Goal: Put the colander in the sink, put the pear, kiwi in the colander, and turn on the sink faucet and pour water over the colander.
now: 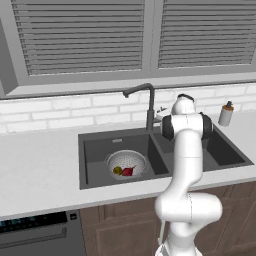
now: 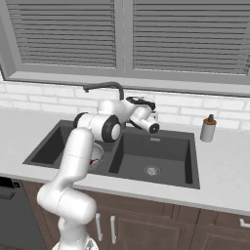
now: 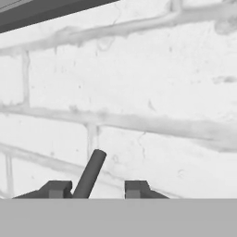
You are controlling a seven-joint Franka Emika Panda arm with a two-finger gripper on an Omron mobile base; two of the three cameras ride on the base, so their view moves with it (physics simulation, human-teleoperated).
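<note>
The colander [image 1: 126, 162] sits in the left basin of the sink [image 1: 100, 137], with the kiwi [image 1: 117, 171] and the pear [image 1: 128, 171] inside it. In the right base view my arm partly hides the colander [image 2: 96, 154]. The sink faucet [image 1: 150, 105] stands behind the divider, its spout reaching left. No water is in view. My gripper [image 3: 97, 187] is at the faucet's right side, facing the tiled wall. The thin dark lever [image 3: 90, 173] stands between the fingertips, against the left one, with a gap to the right one.
A soap bottle [image 1: 226, 114] stands on the counter at the back right of the sink. The right basin [image 2: 156, 156] holds nothing but its drain. A white brick wall and a window sill run close behind the faucet. A dishwasher [image 1: 35, 230] is below the counter on the left.
</note>
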